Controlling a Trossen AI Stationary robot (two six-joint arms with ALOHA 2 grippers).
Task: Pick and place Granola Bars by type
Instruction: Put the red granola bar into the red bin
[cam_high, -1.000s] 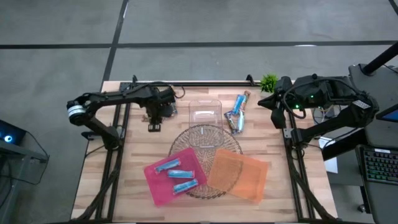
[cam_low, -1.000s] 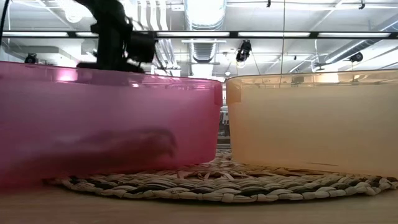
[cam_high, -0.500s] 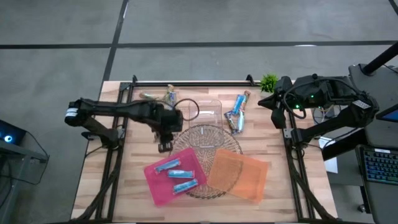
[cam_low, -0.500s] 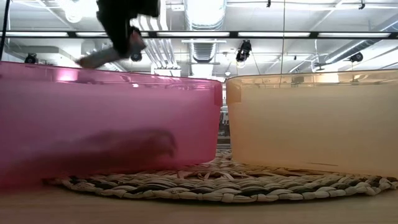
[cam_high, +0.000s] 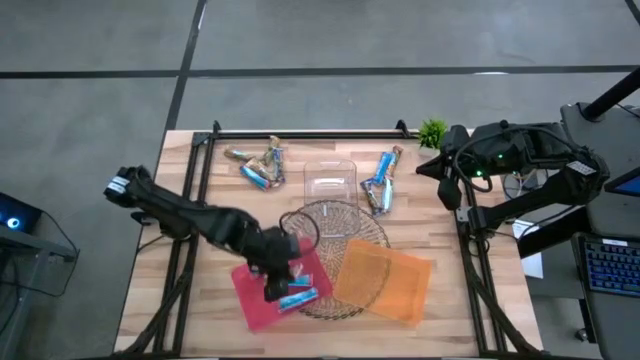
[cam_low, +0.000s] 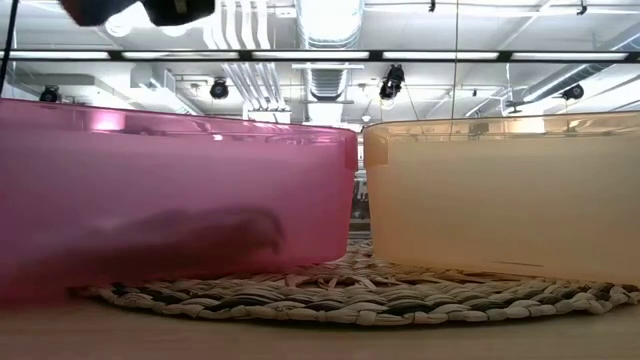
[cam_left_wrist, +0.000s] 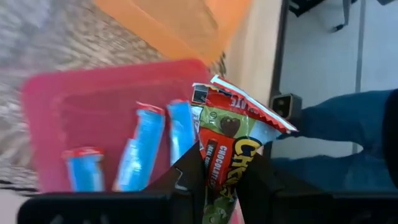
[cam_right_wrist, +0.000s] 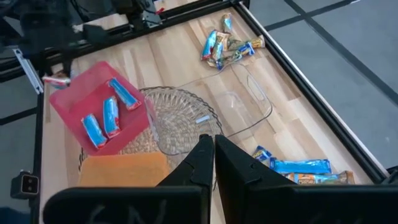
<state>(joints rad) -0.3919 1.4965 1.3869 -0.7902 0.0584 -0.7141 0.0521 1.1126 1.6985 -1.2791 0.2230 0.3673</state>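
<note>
My left gripper (cam_high: 277, 290) hangs over the pink tray (cam_high: 248, 285), shut on a red-and-green wrapped granola bar (cam_left_wrist: 236, 134). Three light-blue bars (cam_left_wrist: 140, 146) lie flat in that tray. More bars lie in a loose pile at the far left (cam_high: 258, 165) and another beside the clear box at the far right (cam_high: 383, 180). The orange tray (cam_high: 385, 280) holds nothing that shows. My right gripper (cam_right_wrist: 213, 149) is shut, raised at the table's far right edge (cam_high: 440, 165). My left gripper pinches the red-and-green bar between its two fingers, on the wrapper's lower part (cam_left_wrist: 214, 168). The bar's other end (cam_left_wrist: 249, 109) sticks out past the fingertips. The fingers slant downward. The bar is lifted clear, above the pink tray's near end.
Both trays rest partly on a round woven mat (cam_high: 330, 225), their walls filling the low view (cam_low: 180, 190). A clear plastic box (cam_high: 330, 180) stands behind the mat. A small green plant (cam_high: 432, 131) sits at the far right. A person's blue-clad leg (cam_left_wrist: 336, 130) shows beyond the table.
My left gripper has swung from the bar pile at the table's far left toward the near edge, rising and turning, and now hangs over the pink tray. The red-and-green bar has travelled with it, lifted clear. The far-left pile, hidden before, is now uncovered.
</note>
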